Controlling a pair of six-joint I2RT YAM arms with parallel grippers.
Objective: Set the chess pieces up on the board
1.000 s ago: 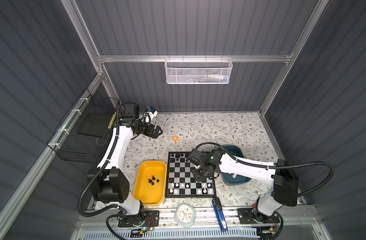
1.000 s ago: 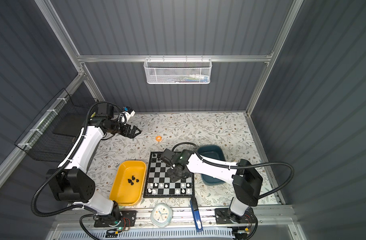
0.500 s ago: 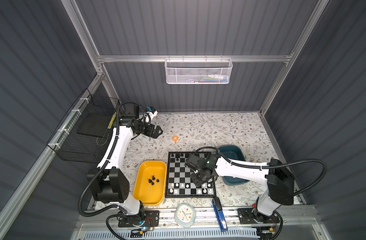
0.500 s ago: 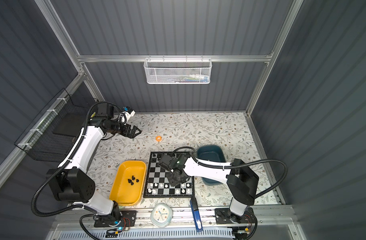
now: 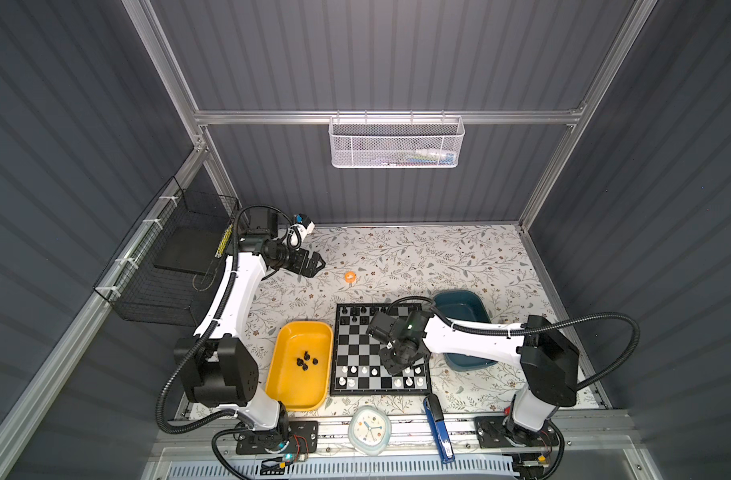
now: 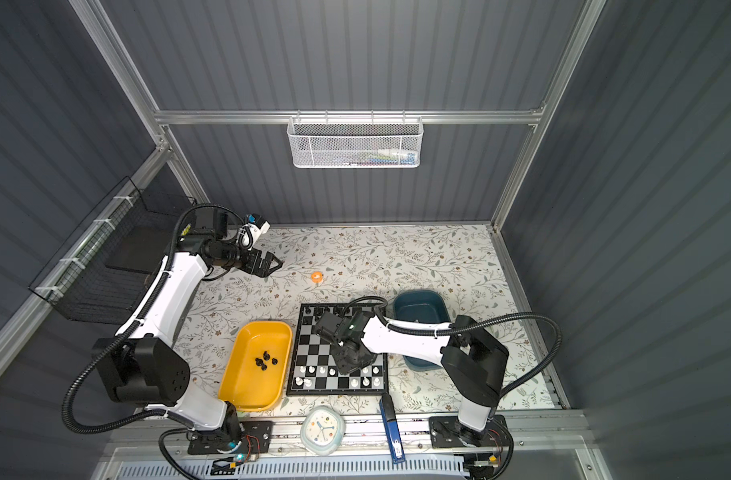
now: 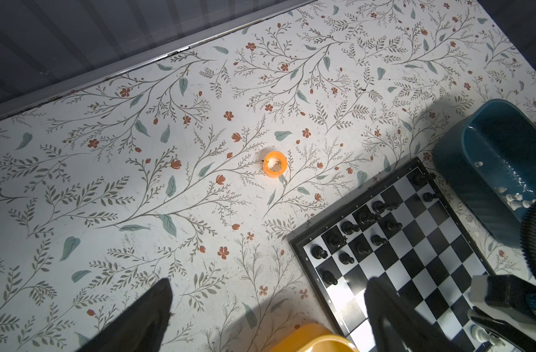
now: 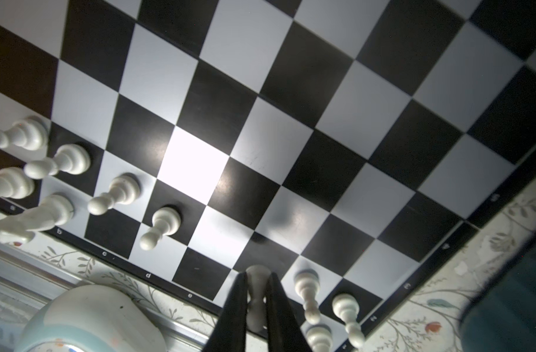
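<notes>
The right gripper (image 8: pixel 257 282) is clenched on a white piece (image 8: pixel 255 307), its two dark fingers (image 8: pixel 236 304) pinching the slim stem so the piece hangs base-first over the board (image 8: pixel 260 122); whether the base touches a square cannot be told. It hangs over the board's near rows, right of the middle, and more white chess pieces (image 8: pixel 117 195) stand along that near edge on either side of it. In both top views this gripper (image 5: pixel 397 365) reaches in from the right over the board (image 5: pixel 357 345), which lies by the middle of the desk's (image 5: pixel 418 257) near edge. Black chess pieces (image 5: pixel 355 311) fill part of the board's far rows. A yellow tray (image 5: pixel 289 390) sits just beside the board's left edge with four black pieces (image 5: pixel 306 360) in it. A teal tray (image 5: pixel 459 305) sits at the board's far right corner, and the left wrist view shows a few white pieces (image 7: pixel 516 201) inside. The left gripper (image 5: pixel 317 268) hangs released, jaws wide and empty, over the desk's far left corner, near a small orange ring (image 5: pixel 349 277). A clock (image 5: pixel 370 428) lies at the near edge.
</notes>
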